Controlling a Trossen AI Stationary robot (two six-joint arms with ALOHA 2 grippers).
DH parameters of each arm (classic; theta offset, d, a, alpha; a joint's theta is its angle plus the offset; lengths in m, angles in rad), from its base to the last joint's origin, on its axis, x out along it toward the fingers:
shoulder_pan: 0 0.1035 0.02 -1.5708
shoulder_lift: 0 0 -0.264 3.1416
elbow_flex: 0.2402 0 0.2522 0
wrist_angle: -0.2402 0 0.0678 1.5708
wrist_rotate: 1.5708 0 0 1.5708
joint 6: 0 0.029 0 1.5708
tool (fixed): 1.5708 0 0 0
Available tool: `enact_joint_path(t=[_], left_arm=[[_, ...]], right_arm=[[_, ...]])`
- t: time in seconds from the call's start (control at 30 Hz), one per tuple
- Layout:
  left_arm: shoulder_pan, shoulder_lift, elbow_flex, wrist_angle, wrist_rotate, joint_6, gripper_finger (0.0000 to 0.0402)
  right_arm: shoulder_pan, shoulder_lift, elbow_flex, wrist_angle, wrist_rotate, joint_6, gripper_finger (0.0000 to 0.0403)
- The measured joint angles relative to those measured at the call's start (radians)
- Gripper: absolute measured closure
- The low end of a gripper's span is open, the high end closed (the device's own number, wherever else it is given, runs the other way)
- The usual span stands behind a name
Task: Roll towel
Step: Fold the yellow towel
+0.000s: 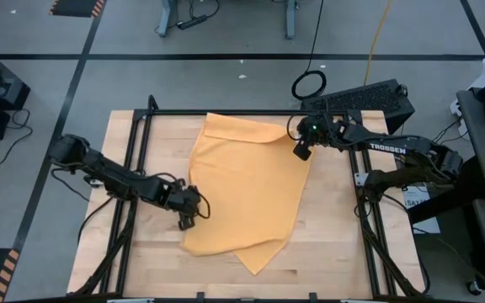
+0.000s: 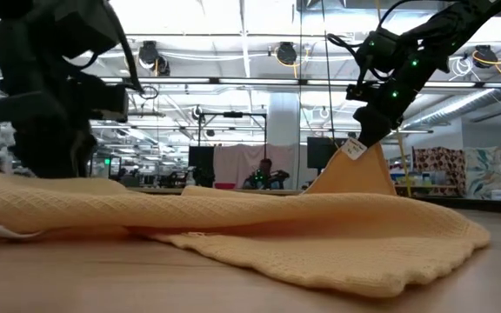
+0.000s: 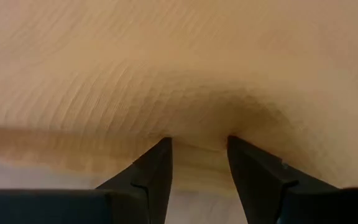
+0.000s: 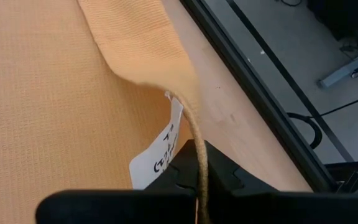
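Note:
The mustard-yellow towel (image 1: 247, 194) lies spread on the wooden table (image 1: 335, 244), except its far right corner, which is raised. My right gripper (image 1: 301, 152) is shut on that corner, beside the white tag (image 4: 159, 152). In the low view the corner stands up as a peak (image 2: 359, 174) under the gripper (image 2: 368, 130). My left gripper (image 1: 187, 222) stands open at the towel's near left edge. Its fingertips (image 3: 161, 149) point down at the cloth (image 3: 185, 74). My left gripper has its open tips right at the towel's near left edge (image 3: 197, 155); whether they touch the cloth I cannot tell. My right gripper pinches the towel's hemmed edge (image 4: 194, 134) between its two fingers, right next to the tag. It comes slanting down from the table's right. The corner is lifted clear and the cloth slopes down from it to the table.
Black frame rails (image 1: 356, 194) run along the table's left, right and far sides. A black box and a cable loop (image 1: 309, 84) lie beyond the far right corner. Bare wood shows to the left (image 1: 154, 143) and right of the towel.

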Motion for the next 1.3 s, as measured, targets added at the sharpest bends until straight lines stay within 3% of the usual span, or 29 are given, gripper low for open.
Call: enact_joint_path(t=[0.17,0.3,0.7,0.8,0.97,1.3], left_arm=[[0.007,0.019,0.004,-0.05,-0.076,0.006,0.024],[0.015,-0.018,0.039,-0.217,-0.075,0.02,0.024],[-0.028,-0.124,0.059,-0.369,-0.027,0.034,0.024],[-0.04,-0.123,0.045,-0.323,-0.033,0.099,0.0241],[-0.045,-0.121,-0.022,-0.081,-0.034,0.22,0.0261],[-0.06,-0.137,-0.037,-0.132,-0.036,0.182,0.0308]], right_arm=[[0.0,0.0,0.0,0.006,0.0,-0.002,0.0403],[0.0,0.0,0.0,0.009,0.0,-0.002,0.0403],[0.0,0.0,0.0,0.008,0.0,-0.002,0.0403],[0.0,0.0,0.0,0.011,0.0,-0.002,0.0403],[0.0,0.0,0.0,0.017,-0.002,0.021,0.0403],[0.0,0.0,0.0,0.015,-0.028,0.024,0.0403]])
